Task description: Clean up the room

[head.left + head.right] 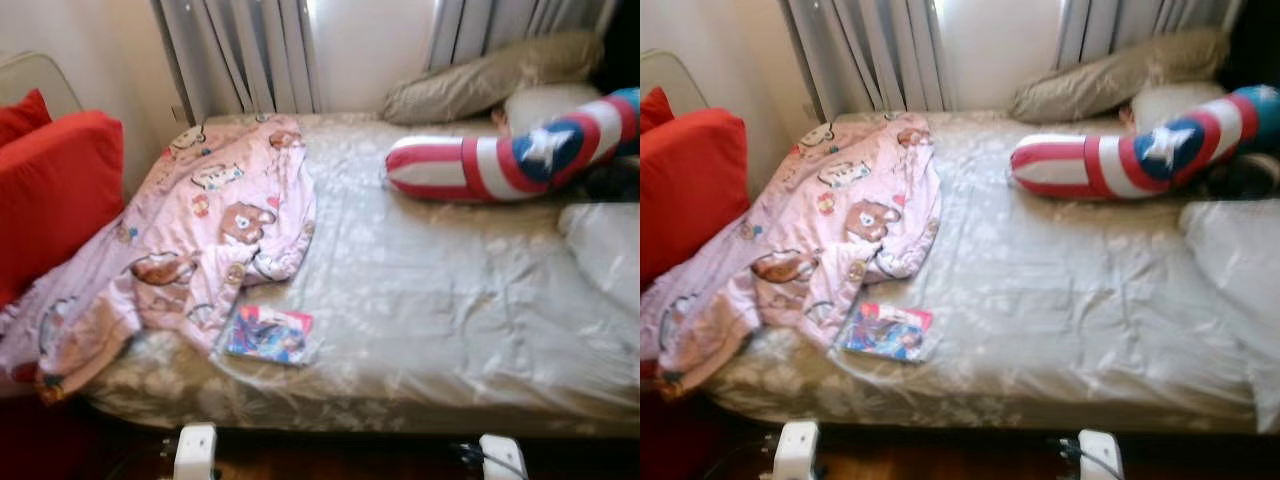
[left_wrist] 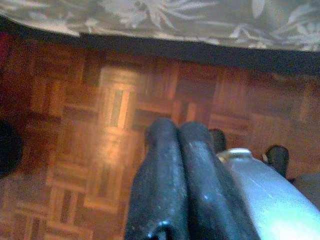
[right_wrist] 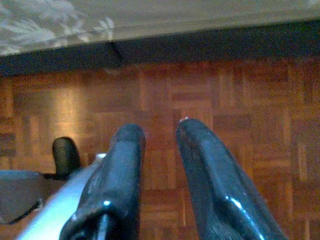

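On the bed (image 1: 430,300), a smooth grey-beige cover with a faint pale leaf print lies mostly flat, creased in soft folds. Over its left part sprawls a rumpled pink blanket (image 1: 190,240), thin and soft-looking, printed with cartoon bears; one end of it hangs off the left edge of the mattress. Just beside the blanket's lower hem, near the front edge of the bed, lies a small flat book (image 1: 270,334) with a glossy blue and red cover. At the far right rests a long curved bolster pillow (image 1: 500,160), plump and tube-shaped, striped red and white with a blue disc bearing a white star. Behind it, against the pleated grey curtains (image 1: 240,55), lean two plain beige pillows (image 1: 480,80). A blocky red cushion (image 1: 50,190) stands against the wall to the left of the bed, touching the blanket.

Both arms hang low over a parquet floor (image 2: 115,115) of small reddish-brown wooden blocks, close to the hanging edge of the bed cover. The left pincer (image 2: 177,132) is clenched, its two rounded black fingers pressed together with nothing between them. The right pincer (image 3: 160,132) is released, a narrow gap showing between its smooth black fingers.
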`<state>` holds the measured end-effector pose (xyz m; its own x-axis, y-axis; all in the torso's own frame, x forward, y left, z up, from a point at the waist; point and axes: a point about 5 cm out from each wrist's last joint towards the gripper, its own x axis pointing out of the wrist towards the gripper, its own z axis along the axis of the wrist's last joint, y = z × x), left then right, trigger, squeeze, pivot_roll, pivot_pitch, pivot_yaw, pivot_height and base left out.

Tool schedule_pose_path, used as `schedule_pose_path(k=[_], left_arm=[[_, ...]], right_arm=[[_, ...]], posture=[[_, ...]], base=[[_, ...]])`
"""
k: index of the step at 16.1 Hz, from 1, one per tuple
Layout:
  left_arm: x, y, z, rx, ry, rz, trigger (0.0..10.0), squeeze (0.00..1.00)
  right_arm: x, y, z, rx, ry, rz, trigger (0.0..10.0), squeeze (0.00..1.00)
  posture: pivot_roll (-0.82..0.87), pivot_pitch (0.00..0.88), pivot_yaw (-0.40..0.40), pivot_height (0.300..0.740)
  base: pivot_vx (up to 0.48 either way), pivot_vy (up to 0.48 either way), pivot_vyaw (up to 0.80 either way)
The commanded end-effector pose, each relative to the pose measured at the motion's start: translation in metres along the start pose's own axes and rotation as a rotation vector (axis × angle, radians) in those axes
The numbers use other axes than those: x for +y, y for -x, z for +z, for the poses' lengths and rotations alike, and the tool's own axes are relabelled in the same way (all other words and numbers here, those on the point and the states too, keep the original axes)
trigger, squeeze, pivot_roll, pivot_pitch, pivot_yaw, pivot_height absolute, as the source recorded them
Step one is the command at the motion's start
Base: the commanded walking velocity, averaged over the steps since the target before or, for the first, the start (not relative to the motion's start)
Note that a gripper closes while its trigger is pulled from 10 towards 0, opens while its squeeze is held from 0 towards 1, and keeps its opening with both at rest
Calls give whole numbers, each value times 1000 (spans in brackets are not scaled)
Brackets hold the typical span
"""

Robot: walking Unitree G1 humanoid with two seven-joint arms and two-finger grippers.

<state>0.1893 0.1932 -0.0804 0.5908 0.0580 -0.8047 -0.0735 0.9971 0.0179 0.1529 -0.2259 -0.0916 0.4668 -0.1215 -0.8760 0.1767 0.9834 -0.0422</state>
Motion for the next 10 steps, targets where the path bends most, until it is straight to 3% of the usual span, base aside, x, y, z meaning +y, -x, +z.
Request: schedule_pose_path(k=[1,10], left_arm=[[6,0,1,2,12,21,10000,0],[4,0,3,-5,24,24,10000,0]], right_arm=[[5,-1,4,-11,7,14,10000,0],[2,-1,8,-17,11,16,10000,0]], posture=[[-18,0,21,740],[-12,0,10,740]], base=[[0,398,0],[0,389,0]])
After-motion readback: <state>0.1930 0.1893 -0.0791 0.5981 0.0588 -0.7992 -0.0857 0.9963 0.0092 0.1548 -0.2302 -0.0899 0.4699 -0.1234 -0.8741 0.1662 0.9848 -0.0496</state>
